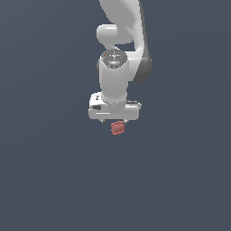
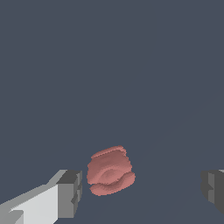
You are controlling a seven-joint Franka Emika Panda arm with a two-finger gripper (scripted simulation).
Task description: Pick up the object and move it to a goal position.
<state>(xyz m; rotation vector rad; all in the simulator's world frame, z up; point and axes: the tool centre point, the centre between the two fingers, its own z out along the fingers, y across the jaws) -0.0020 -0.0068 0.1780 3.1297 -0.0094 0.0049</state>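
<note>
**Open gripper hangs over red block, off-centre**

The Panda arm's white gripper (image 2: 142, 188) points straight down, its two dark-padded fingers (image 2: 70, 192) spread wide and holding nothing. The brick-red block (image 2: 110, 170) lies on the flat slate-grey floor (image 1: 45, 180) directly beneath, between the fingers but close beside one pad and well apart from the other. Lumpy and matte, it is banded with soft ridged folds, its slightly longer side running roughly along the line between the pads. In the exterior view it peeks out just under the hand. No goal marker shows
</note>
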